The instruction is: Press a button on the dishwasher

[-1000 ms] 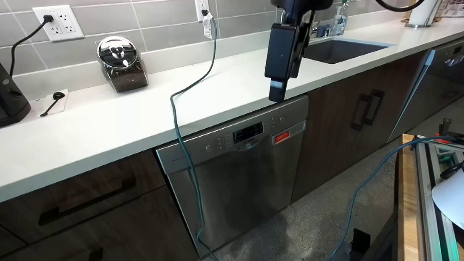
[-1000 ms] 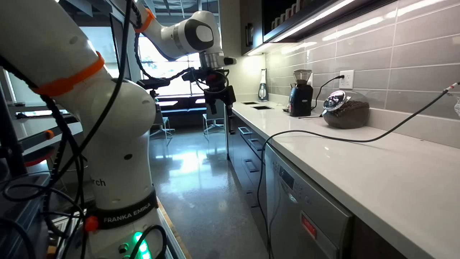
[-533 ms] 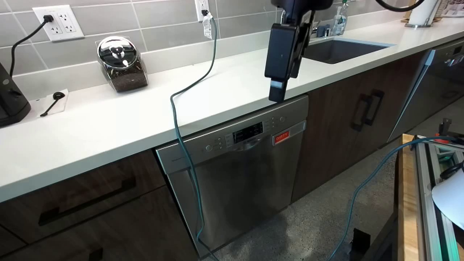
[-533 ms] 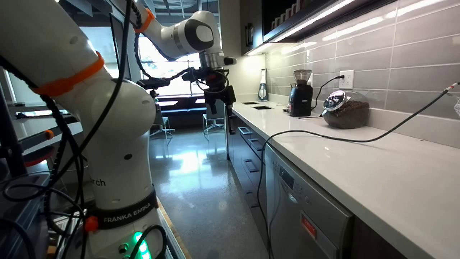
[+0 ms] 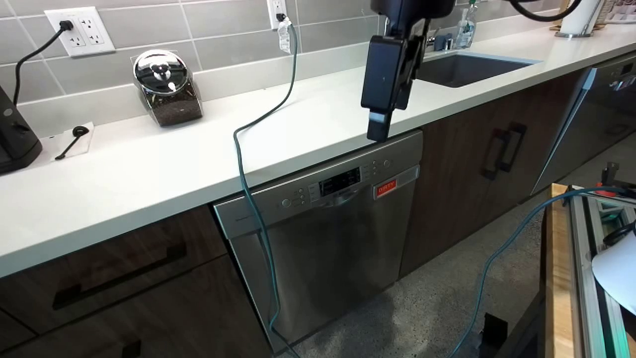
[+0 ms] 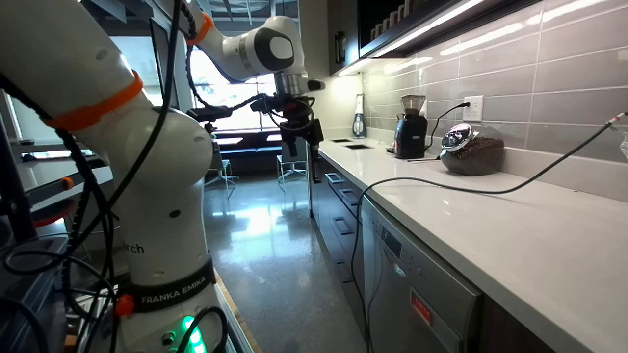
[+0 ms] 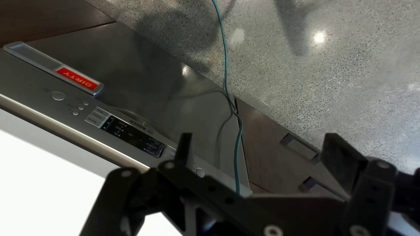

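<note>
At left in an exterior view, see the jar [image 5: 171, 102] pushed back to the wall [image 5: 149, 25], presumably to spare working room. Next, note the cord [image 5: 239, 154], led from the outlet [image 5: 277, 8] over the edge of the counter [image 5: 159, 169] and down in front of the dishwasher [image 5: 328, 258], probably for power. Mid-view, find that dishwasher slotted under the counter, with outward-facing buttons [image 7: 58, 96] meant for a push from the front, and a sign [image 5: 386, 188] saying DIRTY, likely to mark the load. Farther right, look up to the gripper [image 7: 257, 141], hung tips-down near the counter's edge, apparently clear of any button, perhaps for a descent alongside. In the wrist view, see its fingers [image 7: 341, 160] spread well apart, holding nothing; probably better brought together before a press, for one firm tip.
</note>
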